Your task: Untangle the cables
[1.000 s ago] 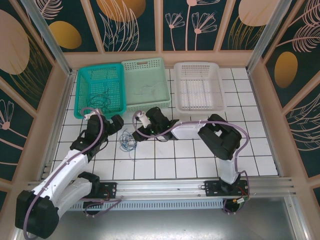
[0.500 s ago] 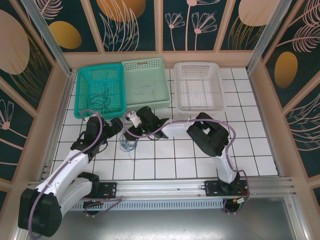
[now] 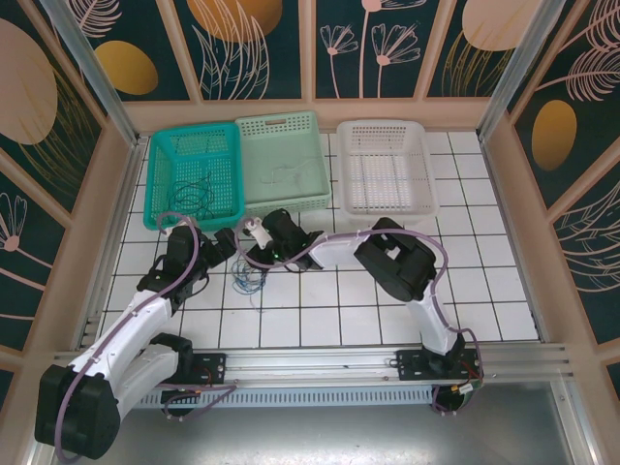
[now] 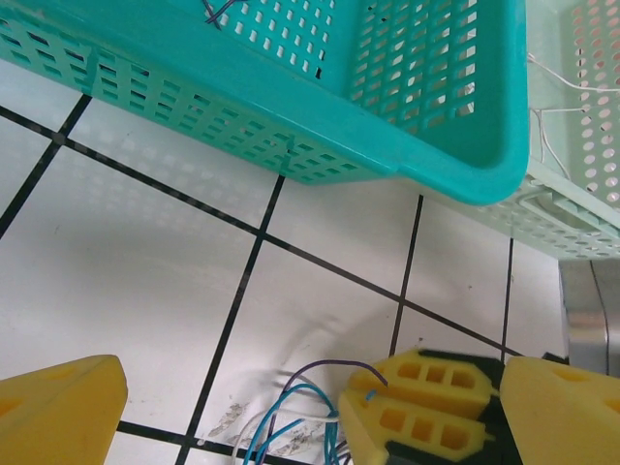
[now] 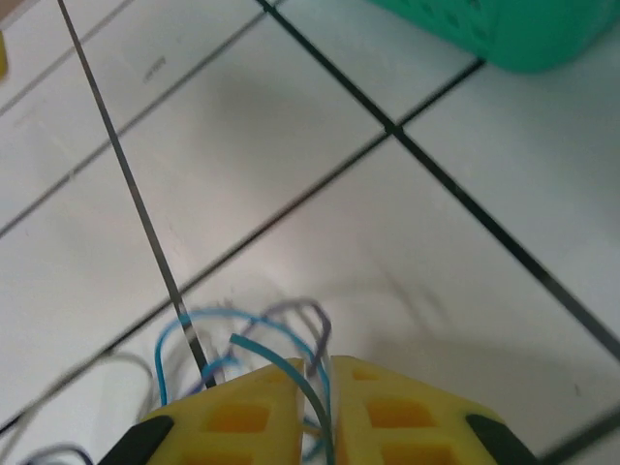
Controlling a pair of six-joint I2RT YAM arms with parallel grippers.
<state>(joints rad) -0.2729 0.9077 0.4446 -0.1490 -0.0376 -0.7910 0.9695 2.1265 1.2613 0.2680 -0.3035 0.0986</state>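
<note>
A small tangle of thin blue, purple and white cables (image 3: 248, 282) lies on the white tiles in front of the baskets. My right gripper (image 3: 249, 262) reaches left over it. In the right wrist view this gripper (image 5: 321, 407) is shut on blue and purple cable strands (image 5: 254, 339) that loop out ahead of its yellow fingers. The left wrist view shows those closed fingers (image 4: 426, 407) pinching the cables (image 4: 291, 426). My left gripper (image 3: 227, 242) sits just left of the tangle, wide open (image 4: 310, 412), holding nothing.
Three baskets stand in a row at the back: a teal basket (image 3: 160, 184) with dark thin wires in it, a pale green basket (image 3: 281, 124) with a pale wire, and a white basket (image 3: 426, 165). The teal basket's near corner (image 4: 455, 179) is close ahead of the left gripper.
My right gripper moved left over the tangle and closed on its strands. The left arm has barely moved and stays open.
</note>
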